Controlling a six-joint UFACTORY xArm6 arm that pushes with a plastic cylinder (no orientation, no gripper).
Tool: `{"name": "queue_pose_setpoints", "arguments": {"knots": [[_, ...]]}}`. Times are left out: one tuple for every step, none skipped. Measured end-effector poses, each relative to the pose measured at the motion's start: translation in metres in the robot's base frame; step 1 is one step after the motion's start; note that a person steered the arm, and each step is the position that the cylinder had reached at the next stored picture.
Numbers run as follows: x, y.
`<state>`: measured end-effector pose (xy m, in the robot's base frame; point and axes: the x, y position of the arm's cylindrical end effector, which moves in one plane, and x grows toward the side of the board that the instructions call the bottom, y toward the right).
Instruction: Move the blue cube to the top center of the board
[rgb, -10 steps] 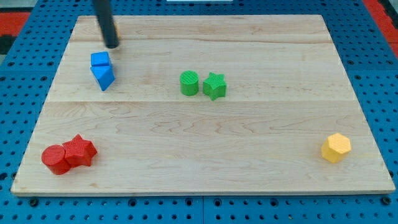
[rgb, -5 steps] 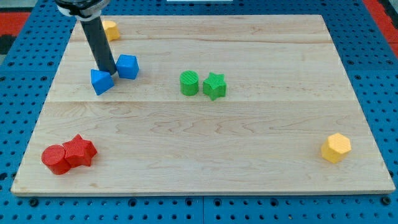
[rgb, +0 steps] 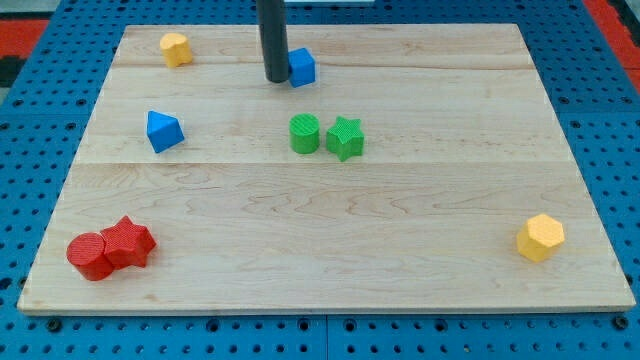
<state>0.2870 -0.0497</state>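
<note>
My tip (rgb: 276, 78) is planted on the wooden board (rgb: 420, 260) in the upper middle of the frame, and the blue cube (rgb: 301, 67) sits right against its right side, touching or as near as makes no difference. That puts the cube close to the top edge, a shade left of the board's centre line. The tool is just a straight dark rod, with nothing that spreads or presses together and nothing pinched; it simply stands beside the cube. Over at left of the frame, well apart from the rod, the blue triangular block (rgb: 163, 131) lies alone. Up in the top left corner sits a small yellow block (rgb: 175, 48), its shape hard to make out. Dead centre, the green cylinder (rgb: 305, 133) and the green star (rgb: 345, 137) stand side by side, just about touching, below the cube. Bottom left, the red cylinder (rgb: 89, 255) and the red star (rgb: 128, 241) are pressed together. Far right, low down, the yellow hexagonal block (rgb: 541, 237) stands by itself near the edge.
</note>
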Motion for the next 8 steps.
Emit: {"name": "queue_pose_setpoints", "arguments": {"knots": [[-0.001,0.022],[-0.004,0.045],[-0.003,0.070],[-0.002,0.093],[-0.019,0.117],[-0.030,0.088],[-0.035,0.082],[-0.035,0.104]]}}
